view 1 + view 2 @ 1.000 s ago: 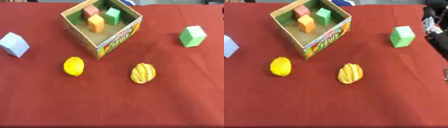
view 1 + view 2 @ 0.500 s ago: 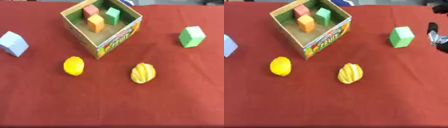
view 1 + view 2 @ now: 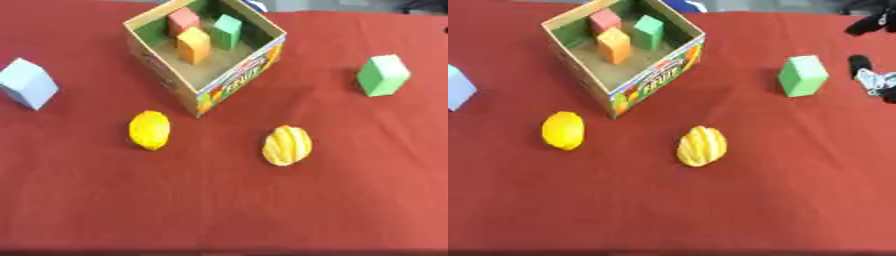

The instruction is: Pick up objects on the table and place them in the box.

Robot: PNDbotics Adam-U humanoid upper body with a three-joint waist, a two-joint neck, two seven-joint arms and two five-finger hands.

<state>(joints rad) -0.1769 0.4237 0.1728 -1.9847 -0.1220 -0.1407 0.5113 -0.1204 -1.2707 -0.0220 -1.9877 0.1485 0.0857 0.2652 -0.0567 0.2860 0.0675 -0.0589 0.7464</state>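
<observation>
Of our own body we see very little: only part of our right hand [image 3: 875, 75], showing at the edge just beyond the green block [image 3: 802, 75] in the right eye view. It shows as black pieces with rounded ends, and a silver metal part sits among them, catching the light. Farther back from the green block, another black rounded piece pokes in from the upper corner. We can make out no cables, screws or markings on any of it.
</observation>
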